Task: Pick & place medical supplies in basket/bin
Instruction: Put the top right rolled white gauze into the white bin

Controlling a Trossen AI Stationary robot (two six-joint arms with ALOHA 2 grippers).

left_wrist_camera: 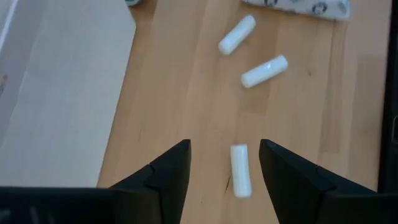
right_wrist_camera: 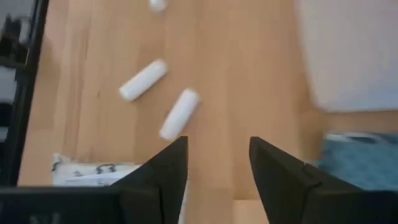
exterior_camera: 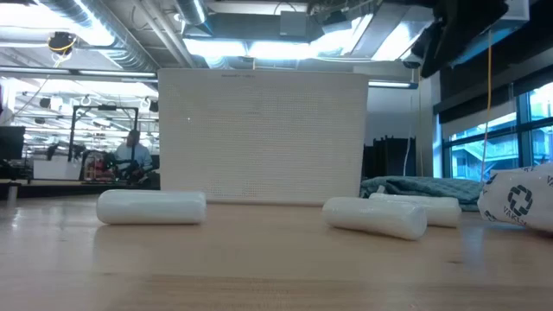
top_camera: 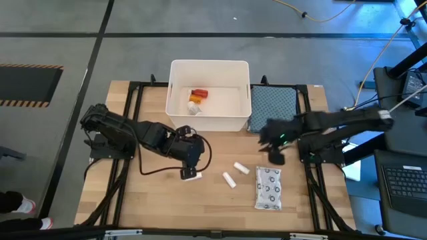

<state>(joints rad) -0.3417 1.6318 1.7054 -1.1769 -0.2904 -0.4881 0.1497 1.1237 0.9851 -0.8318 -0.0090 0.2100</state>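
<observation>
Three short white cylinders lie loose on the wooden table (top_camera: pixel 160 207): one (top_camera: pixel 191 175) sits directly under the left end effector (top_camera: pixel 191 167), and two more (top_camera: pixel 229 179), (top_camera: pixel 241 169) lie just to its right, between it and the flat silvery-white dotted blister pack (top_camera: pixel 268 189). In the left wrist view the nearest cylinder (left_wrist_camera: pixel 240 170) rests between the spread dark fingers (left_wrist_camera: pixel 168 168), its long axis running along the direction the fingers point, so the open jaws straddle it across its narrow width. That looks well set for a straight descent and squeeze.

Behind, the white rectangular plastic tub (top_camera: pixel 175 113) already holds a red item, an orange item and a white wrapped item. The right end effector (top_camera: pixel 275 152) hovers open near the blue-grey patterned cloth (top_camera: pixel 273 102), farther from the cylinders.
</observation>
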